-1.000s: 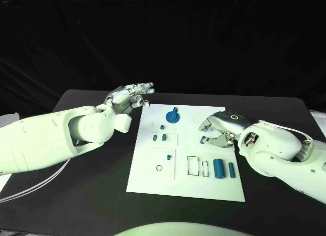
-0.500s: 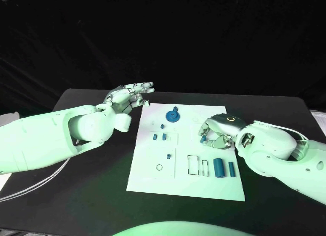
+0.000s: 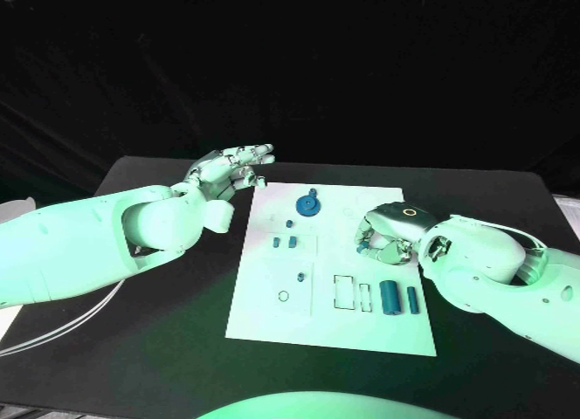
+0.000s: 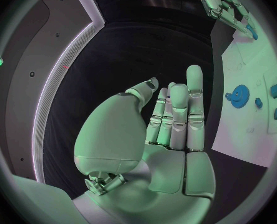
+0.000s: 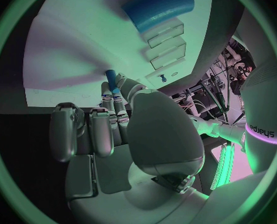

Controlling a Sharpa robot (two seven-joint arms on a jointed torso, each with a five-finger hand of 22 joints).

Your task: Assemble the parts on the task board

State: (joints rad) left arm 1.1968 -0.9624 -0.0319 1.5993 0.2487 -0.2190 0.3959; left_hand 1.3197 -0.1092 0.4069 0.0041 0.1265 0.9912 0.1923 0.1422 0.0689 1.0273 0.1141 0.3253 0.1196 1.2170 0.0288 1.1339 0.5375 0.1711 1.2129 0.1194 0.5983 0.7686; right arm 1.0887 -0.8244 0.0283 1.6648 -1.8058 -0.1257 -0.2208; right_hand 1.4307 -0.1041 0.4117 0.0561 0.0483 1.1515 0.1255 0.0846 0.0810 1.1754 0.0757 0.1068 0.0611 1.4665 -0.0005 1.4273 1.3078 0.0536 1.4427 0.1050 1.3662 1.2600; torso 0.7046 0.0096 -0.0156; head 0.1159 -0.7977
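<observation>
Board point(image 3: 326, 332), a white plate, lies flat mid-bench point(image 3: 139, 367). Right hand point(image 3: 389, 236) sits over the board's right edge, its fingers point(image 5: 116, 100) pinched narrow on a small blue peg point(image 5: 111, 79), held just above the white surface. Left hand point(image 3: 230, 166) hovers off the board's far left corner, fingers point(image 4: 187, 104) stretched out, holding nothing. Blue gear point(image 3: 309, 206) sits near the far end; a blue cylinder point(image 3: 390, 297) lies near the right edge.
</observation>
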